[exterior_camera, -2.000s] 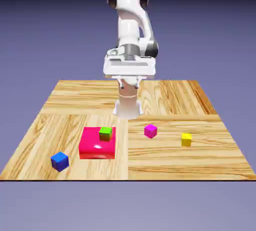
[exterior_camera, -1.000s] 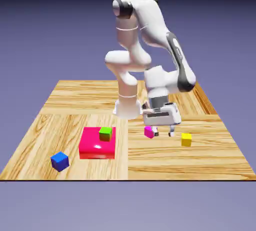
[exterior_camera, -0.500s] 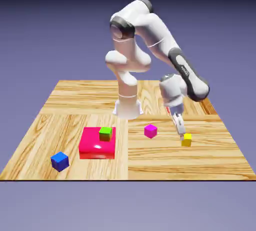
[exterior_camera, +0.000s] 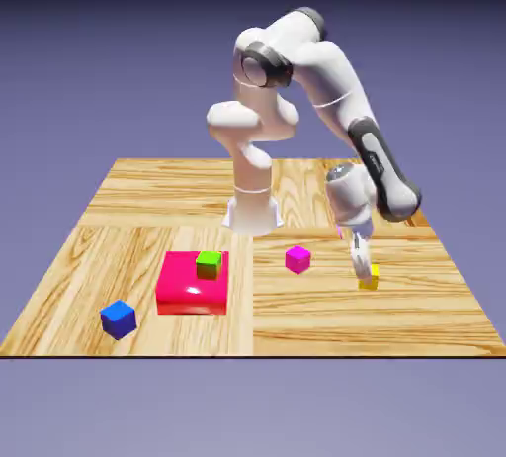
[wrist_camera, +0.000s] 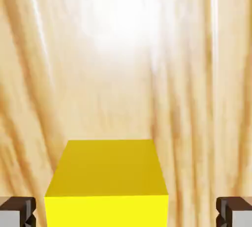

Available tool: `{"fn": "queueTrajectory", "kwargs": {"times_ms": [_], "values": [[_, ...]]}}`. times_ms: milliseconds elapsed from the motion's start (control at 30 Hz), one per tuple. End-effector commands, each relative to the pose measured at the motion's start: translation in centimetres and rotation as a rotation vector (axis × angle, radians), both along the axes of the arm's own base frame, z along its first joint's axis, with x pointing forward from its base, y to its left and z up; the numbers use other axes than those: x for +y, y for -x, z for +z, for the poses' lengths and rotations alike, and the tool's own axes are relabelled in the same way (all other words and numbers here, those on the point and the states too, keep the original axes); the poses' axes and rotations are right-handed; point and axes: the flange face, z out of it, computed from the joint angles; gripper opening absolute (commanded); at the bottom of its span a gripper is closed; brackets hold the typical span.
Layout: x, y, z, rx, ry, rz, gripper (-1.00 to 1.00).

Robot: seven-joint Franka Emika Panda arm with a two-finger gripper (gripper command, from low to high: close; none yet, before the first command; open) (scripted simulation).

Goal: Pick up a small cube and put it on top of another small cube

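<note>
The small yellow cube (exterior_camera: 370,278) rests on the wooden table at the exterior view's right, partly covered by my gripper (exterior_camera: 362,265), which has come down over it. In the hand view the yellow cube (wrist_camera: 108,182) fills the lower middle, between the two grey fingertips (wrist_camera: 17,212) at the bottom corners. A clear gap shows on each side, so the gripper is open and not touching it. The green-topped cube (exterior_camera: 209,264) with olive-brown sides sits on the large flat red block (exterior_camera: 193,283) at the exterior view's left.
A magenta cube (exterior_camera: 297,259) lies just to the exterior view's left of my gripper. Near the front left corner of the wooden table (exterior_camera: 119,198) is a blue cube (exterior_camera: 119,319). The robot's base (exterior_camera: 252,214) stands at the far middle.
The arm swung from above the base out to the exterior view's right and lowered. Over the last half second the gripper dropped further onto the yellow cube, staying open.
</note>
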Motion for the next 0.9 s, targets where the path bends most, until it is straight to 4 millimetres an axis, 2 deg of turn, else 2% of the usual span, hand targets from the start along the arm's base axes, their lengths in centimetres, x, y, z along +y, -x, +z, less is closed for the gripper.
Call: {"fn": "queueTrajectory", "kwargs": {"times_ms": [0, 100, 133, 400, 700, 867], "values": [[0.1, -0.1, -0.3, -0.004, -0.001, 0.0, 0.0], [0.3, -0.4, -0.8, -0.016, -0.006, 0.0, 0.0], [0.3, -0.4, -0.8, -0.016, -0.006, 0.0, -1.0], [-0.3, 0.2, 1.4, 0.01, 0.002, 0.001, -1.0], [-1.3, -0.2, 5.9, -0.015, -0.005, 0.0, -1.0], [-3.6, -5.4, 8.4, -0.292, -0.049, 0.274, -1.0]]}}
